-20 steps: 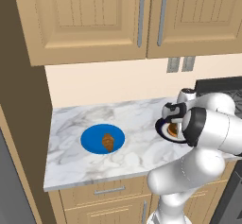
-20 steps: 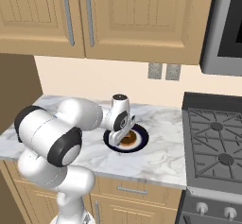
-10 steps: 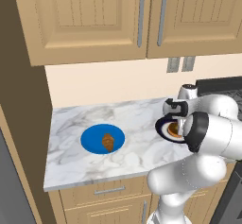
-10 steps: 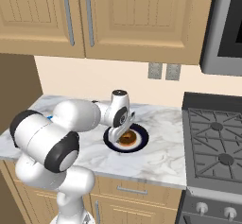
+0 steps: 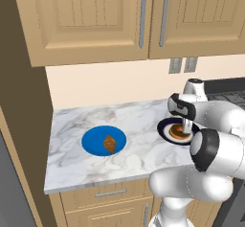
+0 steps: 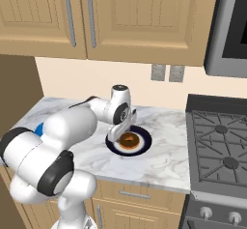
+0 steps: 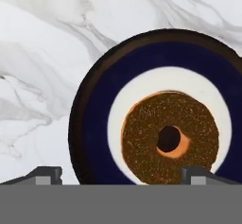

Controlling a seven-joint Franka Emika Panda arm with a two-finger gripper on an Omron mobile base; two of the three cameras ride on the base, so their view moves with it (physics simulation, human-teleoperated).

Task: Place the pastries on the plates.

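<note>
Doughnut (image 7: 170, 140) rests centred on the navy plate (image 7: 94, 124); jaws appear released, raised above it without contact. Croissant (image 5: 109, 143) occupies the blue plate (image 5: 91, 142).

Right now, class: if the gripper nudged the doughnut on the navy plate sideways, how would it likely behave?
The doughnut lies flat on the navy plate, so it would probably slide rather than roll. Its small size suggests it is light. The plate looks smooth and nearly rimless, so a harder push might carry it off.

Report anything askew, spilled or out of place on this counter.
Nothing stands out. The doughnut lies flat on the navy plate, the croissant lies on the blue plate, and the gripper, fingers apart, hangs above the doughnut.
</note>
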